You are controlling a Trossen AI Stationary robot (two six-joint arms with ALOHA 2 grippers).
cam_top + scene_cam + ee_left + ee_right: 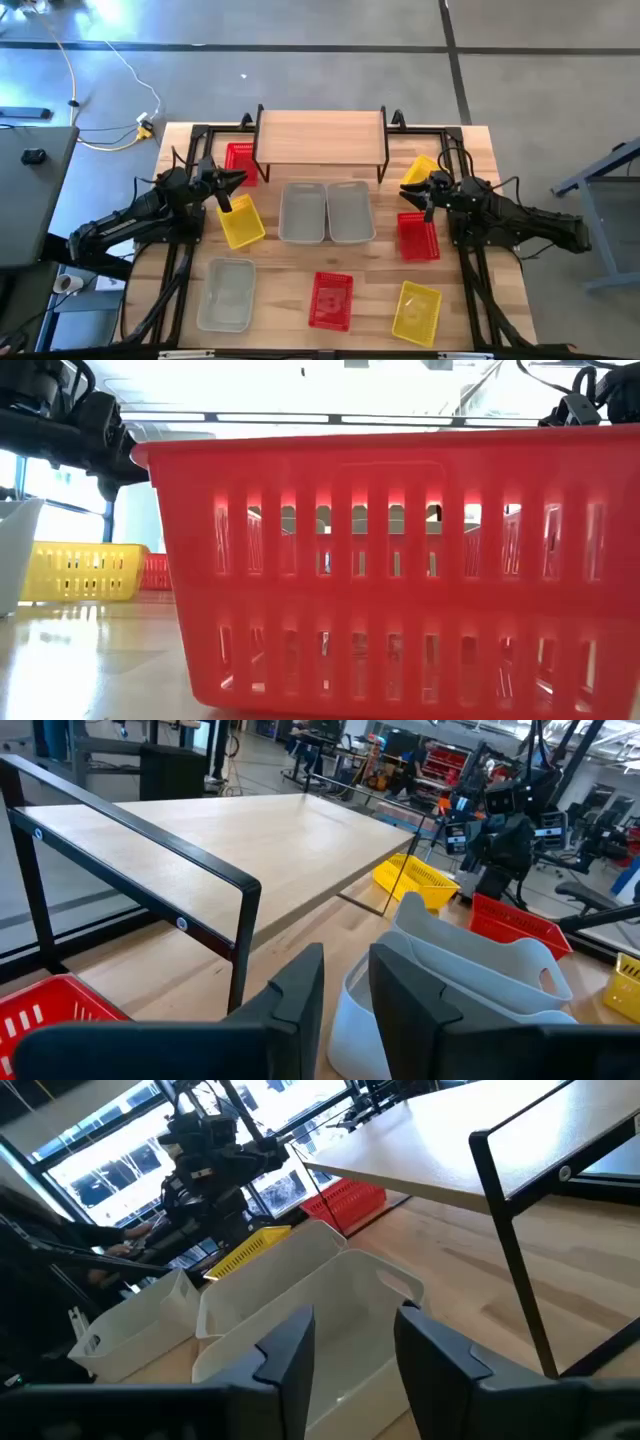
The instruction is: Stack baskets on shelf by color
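The shelf (320, 138) stands at the table's far middle with its plank top bare. Two grey baskets (302, 212) (350, 212) lie side by side in front of it. A red basket (240, 160) and a yellow basket (240, 222) lie at the left. A yellow basket (420, 170) and a red basket (418, 237) lie at the right. A grey (227, 293), a red (331, 299) and a yellow basket (417, 312) lie in the near row. My left gripper (243, 178) hovers open and empty by the shelf's left end. My right gripper (403, 192) hovers open and empty by its right end.
In the low view the near red basket (400, 570) fills most of the picture. The shelf's black metal legs (240, 935) (515, 1250) stand close in front of each gripper. Bare tabletop shows between the grey pair and the near row.
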